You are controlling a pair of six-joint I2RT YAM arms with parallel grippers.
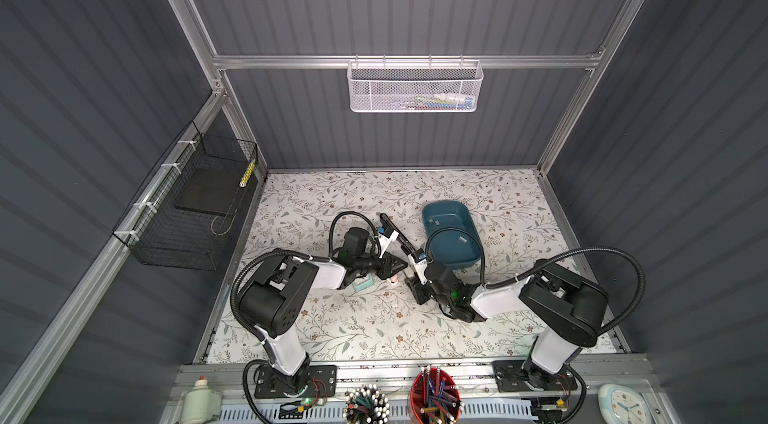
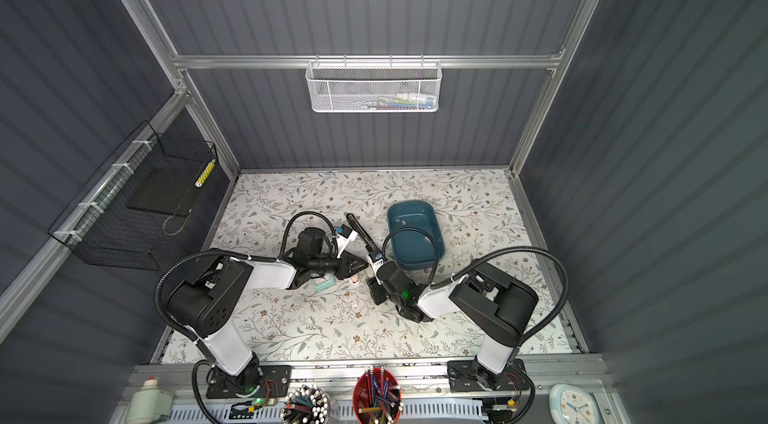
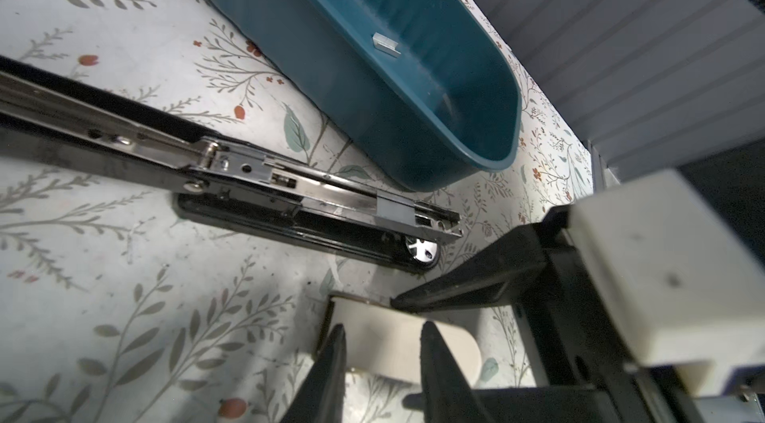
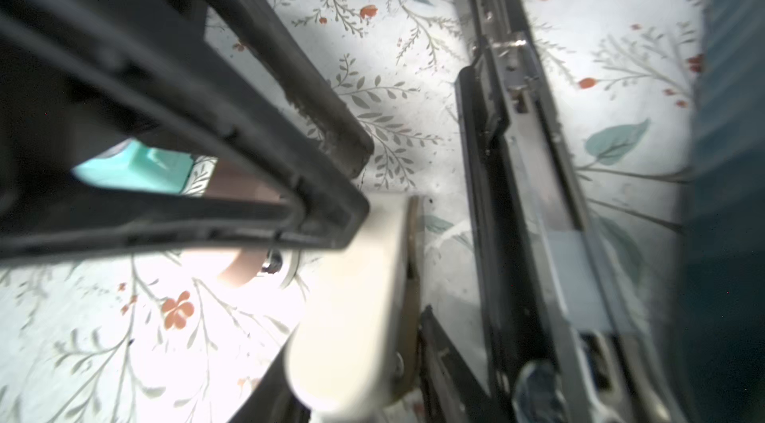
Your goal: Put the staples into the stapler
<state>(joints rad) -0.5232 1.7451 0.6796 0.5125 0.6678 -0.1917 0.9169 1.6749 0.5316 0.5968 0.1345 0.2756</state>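
- Left gripper is straddling the cream stapler, right gripper at its end; neither grip can be told.
- Black stapler is lying open, strip seated.
- Staples are waiting in the blue tray; opening the cream stapler seems next.

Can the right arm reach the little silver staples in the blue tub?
Probably yes. The blue tub sits open-topped close beside the right end effector, with the staples loose on its floor. Only the arm's own black cable arcs over it.
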